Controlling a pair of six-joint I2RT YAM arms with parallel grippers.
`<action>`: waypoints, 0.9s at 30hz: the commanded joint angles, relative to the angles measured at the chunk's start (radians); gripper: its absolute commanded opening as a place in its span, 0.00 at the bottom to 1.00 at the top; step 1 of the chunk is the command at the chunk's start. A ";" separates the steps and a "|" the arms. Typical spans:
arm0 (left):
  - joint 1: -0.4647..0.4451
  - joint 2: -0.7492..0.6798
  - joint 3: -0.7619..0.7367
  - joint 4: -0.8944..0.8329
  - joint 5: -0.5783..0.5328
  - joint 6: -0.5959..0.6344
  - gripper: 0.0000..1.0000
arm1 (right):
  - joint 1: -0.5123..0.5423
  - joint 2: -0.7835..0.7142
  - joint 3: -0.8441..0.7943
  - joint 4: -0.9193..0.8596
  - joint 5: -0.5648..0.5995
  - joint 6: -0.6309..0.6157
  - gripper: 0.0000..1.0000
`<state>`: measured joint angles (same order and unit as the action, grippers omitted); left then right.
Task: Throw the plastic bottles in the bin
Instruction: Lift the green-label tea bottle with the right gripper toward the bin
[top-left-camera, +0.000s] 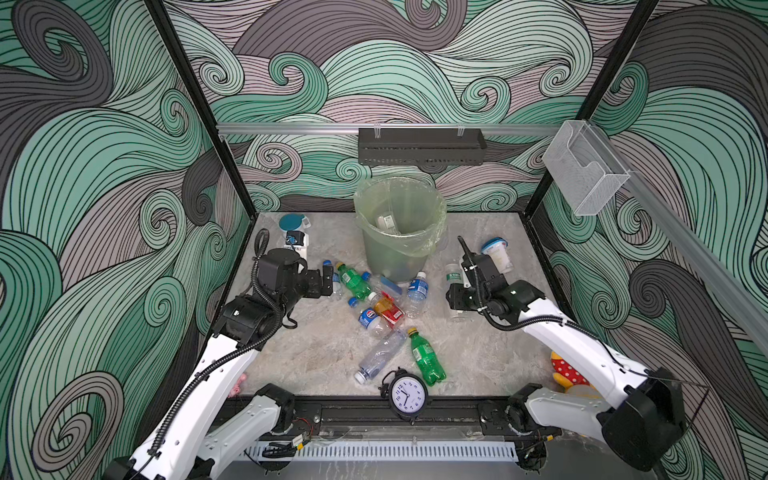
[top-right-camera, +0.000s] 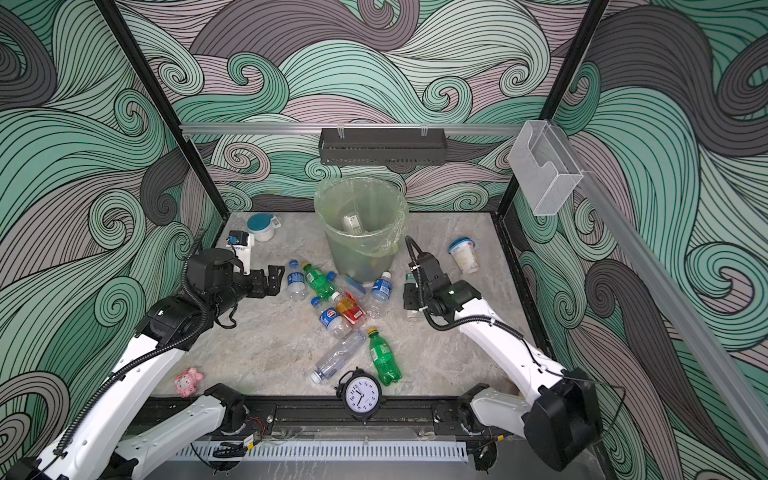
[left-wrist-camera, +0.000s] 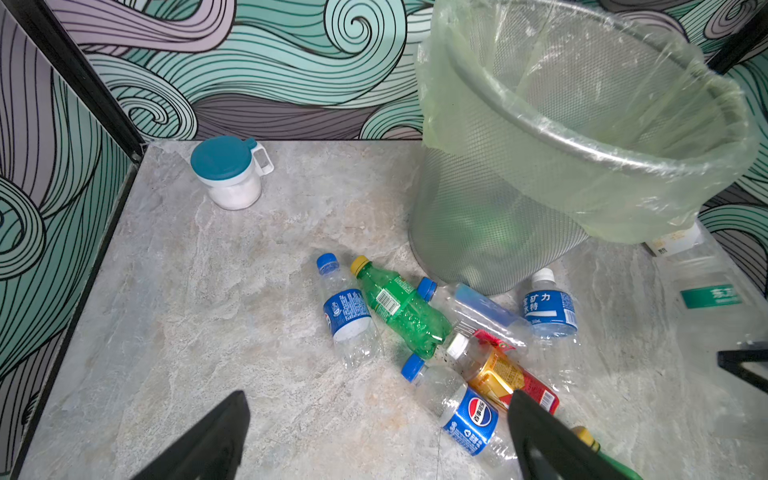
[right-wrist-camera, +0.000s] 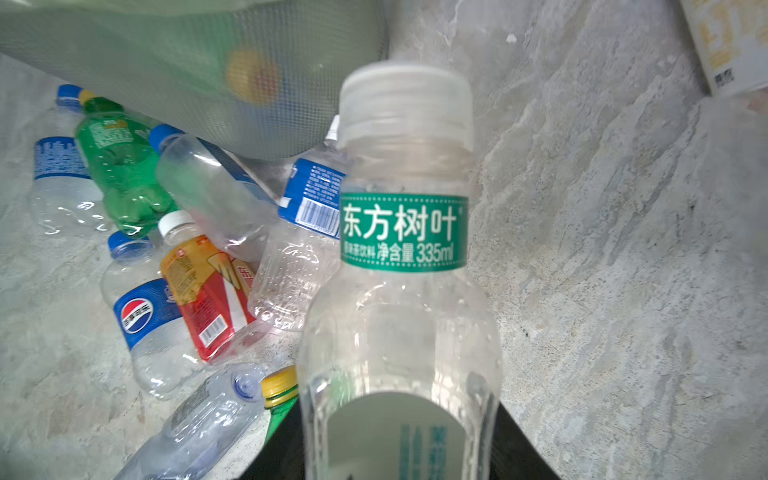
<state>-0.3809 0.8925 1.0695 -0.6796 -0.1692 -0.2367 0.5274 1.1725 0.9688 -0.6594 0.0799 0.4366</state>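
Standing by the desk (top-left-camera: 324, 357), I see the right end effector (top-left-camera: 457, 301) clamped on a small clear plastic bottle with a green band label and a whitish cap (right-wrist-camera: 403, 224). Its two black fingers press the lower body from both sides. This bottle is to the right of the tall round grey mesh bin with a pale green bag liner (top-left-camera: 395, 253), near it but apart. I cannot tell whether its bottom rests on the desk.

The left end effector (left-wrist-camera: 378, 399) has its fingers wide apart with nothing between them, and it hangs at the left side of the heap of plastic bottles (top-left-camera: 374, 299). This heap lies on the desk just in front of the bin. In it are a green bottle with a yellow cap (top-left-camera: 353, 280), an amber bottle with a red label (top-left-camera: 388, 309) and several clear ones with blue labels.

Closer to the front edge, a second green bottle (top-left-camera: 426, 359) and a long clear bottle (top-left-camera: 380, 353) lie just behind a round black alarm clock (top-left-camera: 408, 395). A pale labelled container (top-left-camera: 384, 222) is inside the bin.
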 joint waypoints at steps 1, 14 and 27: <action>0.006 -0.010 -0.006 -0.013 -0.009 -0.021 0.99 | -0.010 -0.077 0.050 -0.027 0.027 -0.077 0.46; 0.005 -0.035 -0.031 -0.029 -0.033 -0.070 0.99 | -0.011 -0.320 0.078 -0.001 0.007 -0.162 0.47; 0.006 -0.026 -0.041 -0.026 -0.043 -0.094 0.99 | -0.011 -0.461 -0.002 0.081 0.009 -0.233 0.46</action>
<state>-0.3809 0.8623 1.0256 -0.6964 -0.1947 -0.3111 0.5213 0.7311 0.9771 -0.6285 0.0898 0.2401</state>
